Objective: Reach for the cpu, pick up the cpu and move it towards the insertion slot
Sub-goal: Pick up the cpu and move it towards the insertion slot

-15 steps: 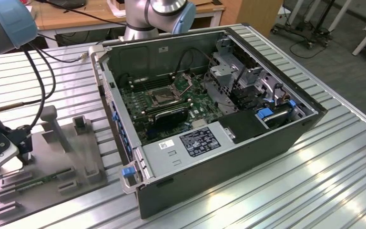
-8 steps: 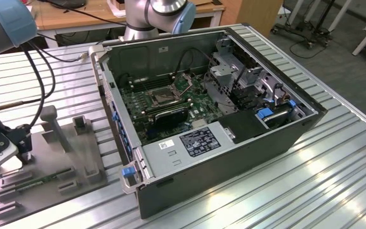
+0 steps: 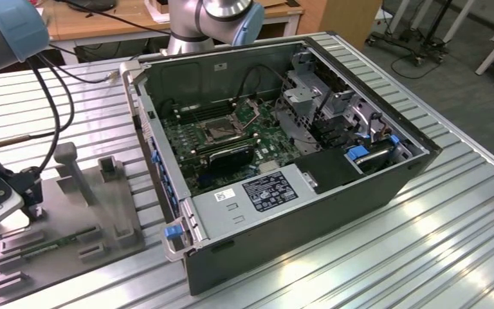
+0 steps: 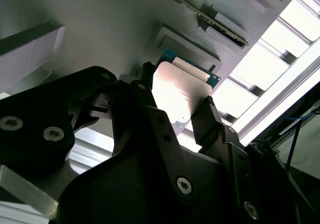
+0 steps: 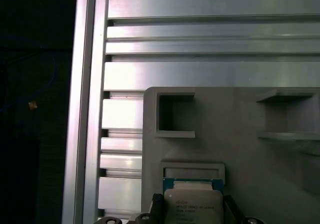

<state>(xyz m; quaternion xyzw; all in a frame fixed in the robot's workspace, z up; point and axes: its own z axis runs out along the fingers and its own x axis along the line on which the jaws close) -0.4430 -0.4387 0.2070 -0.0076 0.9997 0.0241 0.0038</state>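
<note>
Fingers (image 4: 206, 119) are clamped on two opposite edges of the cpu (image 4: 182, 84), at the grey plate (image 3: 54, 215) on the desk (image 3: 453, 225). Slot (image 3: 217, 131) lies well apart, inside the open case (image 3: 333, 206).

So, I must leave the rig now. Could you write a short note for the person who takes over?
The pincer is down at the cpu and grips it.
The cpu seems seated in its recess on the grey holder plate.
The insertion slot is on the board inside the open case, apart from the arm.
Done: the reach and the grip. Not yet done: lifting the cpu and moving it towards the slot.
</note>
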